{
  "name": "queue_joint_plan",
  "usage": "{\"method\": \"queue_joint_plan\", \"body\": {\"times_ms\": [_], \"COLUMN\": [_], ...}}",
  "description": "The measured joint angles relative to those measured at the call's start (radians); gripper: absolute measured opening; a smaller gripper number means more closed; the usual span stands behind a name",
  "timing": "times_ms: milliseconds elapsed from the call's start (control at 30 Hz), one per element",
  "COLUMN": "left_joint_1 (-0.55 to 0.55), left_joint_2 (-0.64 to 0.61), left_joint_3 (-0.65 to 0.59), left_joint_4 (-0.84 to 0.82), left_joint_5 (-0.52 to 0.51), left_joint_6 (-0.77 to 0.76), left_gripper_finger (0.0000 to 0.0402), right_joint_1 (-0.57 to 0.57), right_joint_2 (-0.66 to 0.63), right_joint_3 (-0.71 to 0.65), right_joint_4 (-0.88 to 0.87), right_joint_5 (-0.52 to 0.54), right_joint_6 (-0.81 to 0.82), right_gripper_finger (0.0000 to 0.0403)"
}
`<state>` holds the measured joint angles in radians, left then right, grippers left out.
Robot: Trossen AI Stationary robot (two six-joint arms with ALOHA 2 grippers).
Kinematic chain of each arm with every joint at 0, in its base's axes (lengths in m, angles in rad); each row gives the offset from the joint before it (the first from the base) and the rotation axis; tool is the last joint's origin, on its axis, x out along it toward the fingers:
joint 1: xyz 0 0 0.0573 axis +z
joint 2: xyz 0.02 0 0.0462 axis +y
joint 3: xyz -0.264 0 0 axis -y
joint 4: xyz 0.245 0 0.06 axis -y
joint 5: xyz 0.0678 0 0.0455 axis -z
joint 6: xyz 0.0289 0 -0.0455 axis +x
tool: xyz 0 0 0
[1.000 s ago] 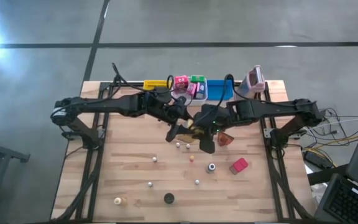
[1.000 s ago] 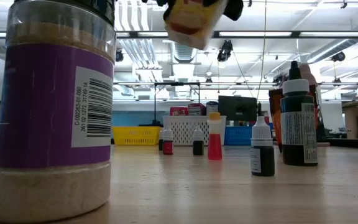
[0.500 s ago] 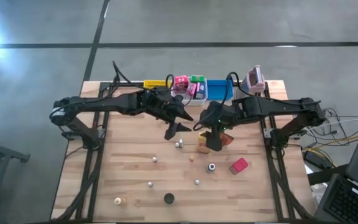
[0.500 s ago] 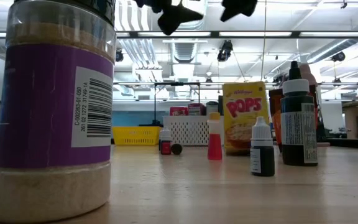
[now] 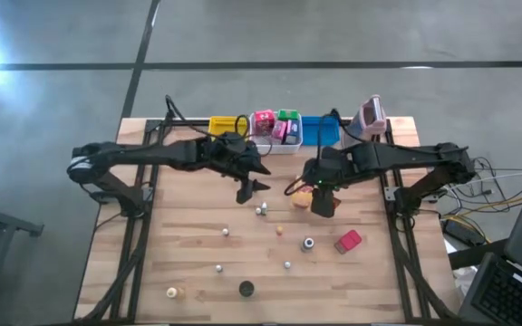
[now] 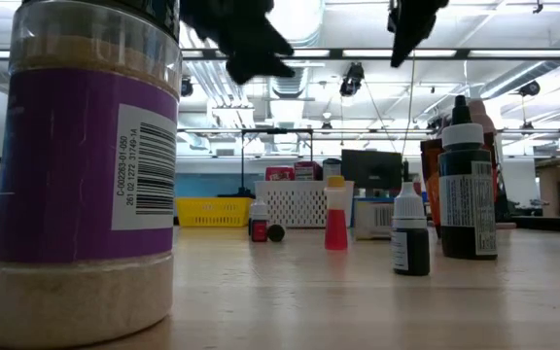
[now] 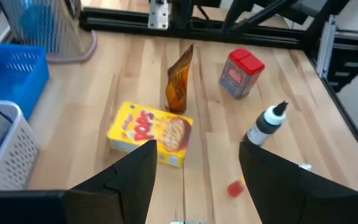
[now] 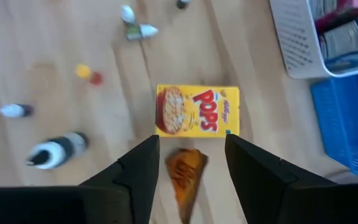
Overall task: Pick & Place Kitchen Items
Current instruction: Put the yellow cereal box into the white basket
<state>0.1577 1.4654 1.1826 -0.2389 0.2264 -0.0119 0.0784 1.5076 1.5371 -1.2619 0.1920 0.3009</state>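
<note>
A yellow Pops box (image 5: 298, 201) lies flat on the table, printed face up, also in the left wrist view (image 7: 149, 134) and right wrist view (image 8: 197, 118). A brown packet (image 7: 179, 87) stands on edge just to the right of it. My left gripper (image 5: 248, 187) hovers open to the box's left. My right gripper (image 5: 323, 201) hovers open above the brown packet (image 8: 184, 171). A red container (image 5: 348, 241) and several small bottles, such as one dropper bottle (image 7: 266, 124), are scattered nearer me. Pink and green packets (image 5: 275, 125) sit in the white bin.
Yellow bin (image 5: 225, 123), white bin (image 8: 312, 46) and blue bin (image 5: 321, 136) line the far edge, with the pink-grey device (image 5: 370, 115) at their right. A big purple-labelled jar (image 6: 86, 175) stands close to the low camera. Bare wood lies along the table's left side.
The Pops box was up in the air between the two grippers, then stood upright on the table with nothing holding it, and has since tipped over flat. My left gripper drew back toward the left and far edge. My right gripper moved toward the right.
</note>
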Motion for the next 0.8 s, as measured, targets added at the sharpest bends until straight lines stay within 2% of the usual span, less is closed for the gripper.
{"method": "queue_joint_plan", "body": {"times_ms": [133,267,433,567,633,800], "left_joint_1": [0.000,0.002,0.003,0.009,0.014,0.018], "left_joint_2": [0.000,0.000,-0.005,-0.033,-0.057,-0.108], "left_joint_3": [-0.123,-0.177,-0.150,-0.120,-0.115,-0.128], "left_joint_4": [0.170,0.265,0.256,0.175,0.144,0.085], "left_joint_5": [0.000,-0.001,-0.020,-0.049,-0.091,-0.194], "left_joint_6": [-0.070,-0.135,-0.128,-0.073,-0.087,-0.120], "left_gripper_finger": [0.0234,0.0234,0.0234,0.0234,0.0234,0.0234], "right_joint_1": [-0.035,-0.139,-0.295,-0.375,-0.385,-0.392], "right_joint_2": [-0.007,-0.033,-0.080,-0.079,-0.067,-0.018], "right_joint_3": [-0.044,-0.097,-0.169,-0.221,-0.244,-0.247], "right_joint_4": [-0.015,-0.015,0.015,0.134,0.192,0.300], "right_joint_5": [0.042,0.046,0.015,-0.205,-0.258,-0.220], "right_joint_6": [-0.016,-0.003,0.057,0.072,0.123,0.223], "right_gripper_finger": [0.0169,0.0167,0.0179,0.0190,0.0195,0.0212]}}
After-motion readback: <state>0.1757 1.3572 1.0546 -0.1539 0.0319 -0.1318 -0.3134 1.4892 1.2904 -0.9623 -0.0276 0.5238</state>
